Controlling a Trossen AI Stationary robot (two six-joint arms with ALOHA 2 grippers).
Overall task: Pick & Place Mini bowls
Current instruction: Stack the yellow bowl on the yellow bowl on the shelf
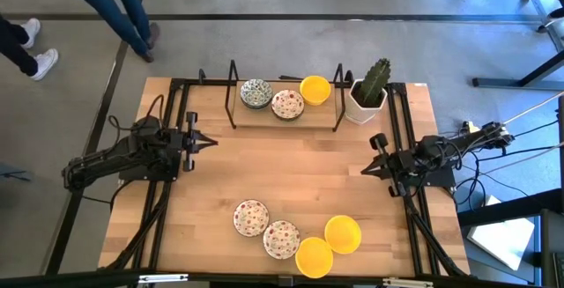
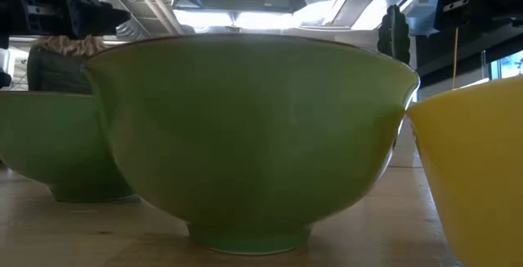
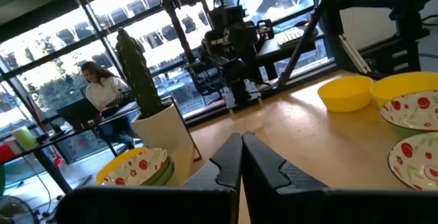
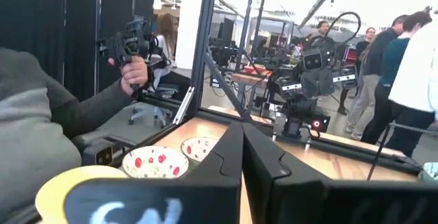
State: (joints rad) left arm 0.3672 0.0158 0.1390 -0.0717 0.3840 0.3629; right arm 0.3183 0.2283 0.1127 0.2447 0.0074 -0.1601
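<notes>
Both grippers were clenched shut and held nothing. Left gripper [image 1: 208, 141] sat at the table's 9 o'clock edge, fingertips pointing toward centre; in its wrist view the two dark fingers [image 3: 229, 161] met with no gap. Right gripper [image 1: 367, 170] sat at the 3 o'clock edge, facing inward, its fingers [image 4: 229, 157] likewise pressed together.

Seven mini bowls were visible from above, in two groups on the wooden table [image 1: 300, 160].

Group 1, at 12 o'clock, stood in a row on a low wooden shelf [image 1: 284, 117] carried by a black frame:
- green-blue patterned bowl [image 1: 256, 92], white ground, at the row's 9 o'clock end;
- red-speckled white bowl [image 1: 287, 104], touching or just beside it;
- plain yellow bowl [image 1: 315, 89], at the 3 o'clock end.

Group 2, at 6 o'clock near the table edge, formed a shallow arc:
- speckled bowl [image 1: 251, 217];
- second speckled bowl [image 1: 281, 239], touching the first at its 4 o'clock;
- yellow bowl [image 1: 314, 257], against the second speckled bowl;
- second yellow bowl [image 1: 342, 233], just beside the first at its 1 o'clock.

All bowls were small, round, shallow and upright. The low view was filled by close bowl walls [image 2: 245, 136], two green and the one at the right yellow.

A white square pot with a cactus [image 1: 368, 94] stood just beside the shelf's 3 o'clock end.
</notes>
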